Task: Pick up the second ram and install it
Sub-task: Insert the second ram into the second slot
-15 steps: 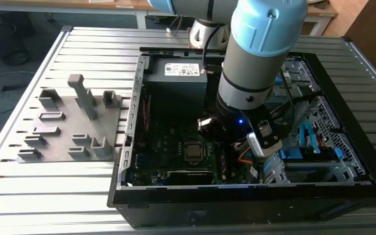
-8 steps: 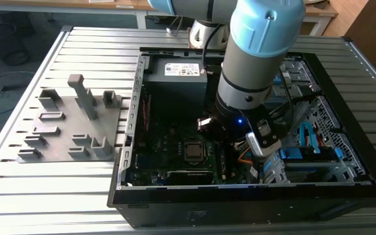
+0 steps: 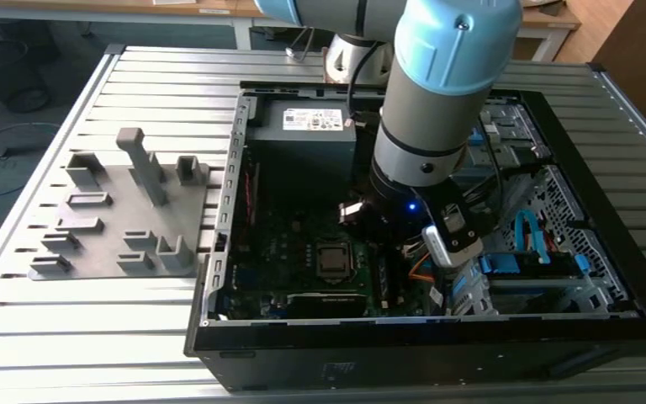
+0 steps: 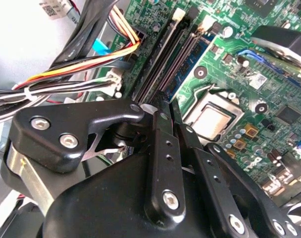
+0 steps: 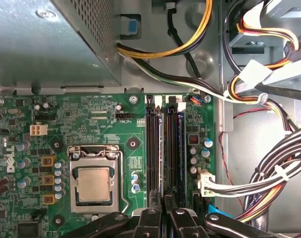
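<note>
In the first wrist view the second ram point(image 5: 164, 148) shows edge-on as a thin pale-blue strip standing in a black memory slot on the green motherboard point(image 5: 91, 114). My gripper point(image 5: 165, 199) sits at one end of that strip with its black fingers point(image 5: 151, 215) drawn close around it. A second blue stick point(image 5: 180, 148) stands in the neighbouring slot, also seen in the second wrist view point(image 4: 190, 54). There my gripper point(image 4: 165, 101) hangs just over the slots. In the exterior view my arm point(image 3: 419, 143) reaches down into the open computer case point(image 3: 413, 337).
The processor socket point(image 5: 93, 183) lies beside the slots. Bundles of cables point(image 5: 269, 173) run along the other side, and the metal power supply point(image 5: 51, 39) is beyond the slots. A grey fixture tray point(image 3: 121, 210) stands outside the case at the exterior view's left. Blue drive brackets point(image 3: 525, 261) sit at its right.
</note>
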`<control>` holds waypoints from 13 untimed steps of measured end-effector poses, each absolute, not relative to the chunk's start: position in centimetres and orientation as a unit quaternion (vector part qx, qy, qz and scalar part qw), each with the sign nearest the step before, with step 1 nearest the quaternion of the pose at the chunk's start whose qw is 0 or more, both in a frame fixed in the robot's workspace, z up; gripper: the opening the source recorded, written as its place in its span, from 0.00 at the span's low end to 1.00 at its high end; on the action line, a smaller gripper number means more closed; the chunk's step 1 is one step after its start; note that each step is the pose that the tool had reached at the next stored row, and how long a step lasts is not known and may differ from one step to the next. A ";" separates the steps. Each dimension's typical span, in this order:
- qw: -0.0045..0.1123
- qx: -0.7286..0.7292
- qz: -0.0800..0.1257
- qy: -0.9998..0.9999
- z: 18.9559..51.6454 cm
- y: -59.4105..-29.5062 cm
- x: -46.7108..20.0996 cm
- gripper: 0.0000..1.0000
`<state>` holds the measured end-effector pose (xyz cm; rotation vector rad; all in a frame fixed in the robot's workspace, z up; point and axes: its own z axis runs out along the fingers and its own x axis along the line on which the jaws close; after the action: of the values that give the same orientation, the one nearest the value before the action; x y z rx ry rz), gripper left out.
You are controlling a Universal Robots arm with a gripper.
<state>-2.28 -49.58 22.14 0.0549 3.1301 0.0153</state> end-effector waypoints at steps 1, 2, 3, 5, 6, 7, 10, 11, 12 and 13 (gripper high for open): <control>0.006 0.018 0.005 1.000 22.1 -49.6 -2.3 0.14; 0.006 0.018 0.005 1.000 22.1 -49.6 -2.3 0.14; 0.006 0.018 0.005 1.000 22.1 -49.6 -2.3 0.14; 0.006 0.018 0.005 1.000 22.1 -49.6 -2.3 0.14; 0.006 0.018 0.005 1.000 22.0 -49.5 -2.3 0.14; 0.006 0.018 0.005 1.000 22.0 -49.5 -2.3 0.14; 0.006 0.017 0.005 1.000 21.9 -49.5 -2.3 0.14; 0.006 0.017 0.005 1.000 21.9 -49.5 -2.3 0.14; 0.006 0.016 0.005 1.000 21.9 -49.5 -2.3 0.14; 0.006 0.014 0.005 1.000 21.9 -49.5 -2.3 0.14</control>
<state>-2.32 -49.46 21.93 0.0451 3.1301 0.0152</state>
